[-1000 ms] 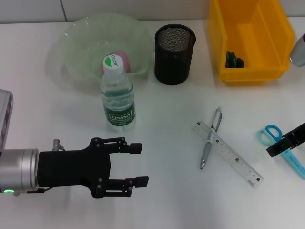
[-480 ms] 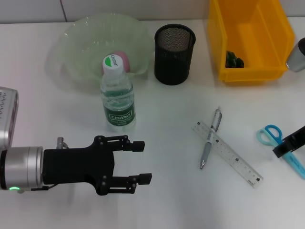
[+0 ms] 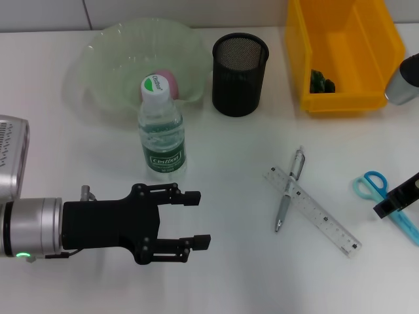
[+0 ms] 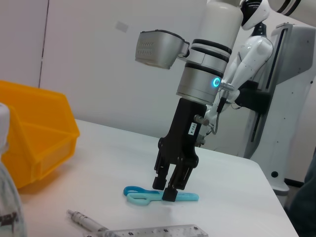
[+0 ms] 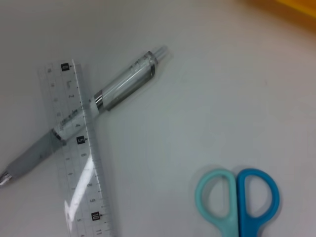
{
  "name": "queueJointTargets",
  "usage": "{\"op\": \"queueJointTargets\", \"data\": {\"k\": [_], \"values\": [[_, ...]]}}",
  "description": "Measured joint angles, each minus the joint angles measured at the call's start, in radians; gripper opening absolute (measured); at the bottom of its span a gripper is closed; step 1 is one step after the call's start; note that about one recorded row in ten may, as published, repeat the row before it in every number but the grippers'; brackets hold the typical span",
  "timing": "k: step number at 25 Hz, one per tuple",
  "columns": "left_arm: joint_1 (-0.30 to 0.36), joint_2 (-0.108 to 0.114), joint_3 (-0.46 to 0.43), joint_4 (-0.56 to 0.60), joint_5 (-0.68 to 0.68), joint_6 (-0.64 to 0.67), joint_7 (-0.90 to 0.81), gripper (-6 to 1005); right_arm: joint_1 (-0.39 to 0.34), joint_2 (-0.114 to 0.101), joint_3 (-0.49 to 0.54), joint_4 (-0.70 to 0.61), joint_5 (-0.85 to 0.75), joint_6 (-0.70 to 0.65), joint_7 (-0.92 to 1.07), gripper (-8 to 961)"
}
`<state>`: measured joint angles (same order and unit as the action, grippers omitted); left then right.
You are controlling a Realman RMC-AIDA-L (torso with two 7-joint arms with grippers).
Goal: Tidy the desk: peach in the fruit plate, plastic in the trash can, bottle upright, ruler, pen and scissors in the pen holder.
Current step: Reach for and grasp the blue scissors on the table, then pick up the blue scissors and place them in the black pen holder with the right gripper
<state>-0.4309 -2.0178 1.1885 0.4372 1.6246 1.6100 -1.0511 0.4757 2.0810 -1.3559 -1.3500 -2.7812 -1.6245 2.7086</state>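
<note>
Peach (image 3: 165, 80) in plate (image 3: 105, 65), bottle (image 3: 161, 134) upright, green scrap (image 3: 322, 82) in yellow bin (image 3: 366, 59) — those steps look done. Pen (image 3: 289, 190) lies across ruler (image 3: 313, 211), scissors (image 3: 385, 203) beside, holder (image 3: 239, 65) awaiting them. Right tool (image 4: 166, 189) poised over scissors, fingers slightly apart, empty. Left tool (image 3: 196, 219) open, idle near bottle.
</note>
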Motion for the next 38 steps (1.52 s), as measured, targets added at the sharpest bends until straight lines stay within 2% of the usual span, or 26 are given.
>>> {"op": "queueJointTargets", "data": {"k": [10,21,28,35,36,37,38], "values": [[0.0,-0.001,0.0,0.0,0.0,0.0,0.0,742,0.011,-0.001,-0.008,0.031,-0.006,0.015,-0.002,382],[0.0,-0.002,0.0,-0.003,0.0,0.001,0.0,742,0.012,0.001,-0.008,0.036,-0.011,0.026,-0.004,352],[0.0,-0.002,-0.003,-0.003,0.0,0.001,0.0,742,0.007,0.001,-0.008,0.031,-0.01,0.028,-0.013,237],[0.003,-0.002,-0.006,-0.001,0.0,0.001,-0.001,742,-0.029,0.0,0.025,-0.074,0.025,0.023,-0.034,226],[0.003,-0.002,-0.006,-0.001,0.0,0.001,-0.001,742,-0.046,-0.001,0.069,-0.121,0.064,0.018,-0.055,227],[0.003,-0.002,-0.006,-0.001,0.0,0.001,-0.001,742,-0.046,-0.001,0.069,-0.121,0.064,0.018,-0.055,228],[0.002,-0.002,-0.006,0.001,0.0,0.002,-0.008,742,-0.058,-0.001,0.127,-0.155,0.113,0.015,-0.085,229]]}}
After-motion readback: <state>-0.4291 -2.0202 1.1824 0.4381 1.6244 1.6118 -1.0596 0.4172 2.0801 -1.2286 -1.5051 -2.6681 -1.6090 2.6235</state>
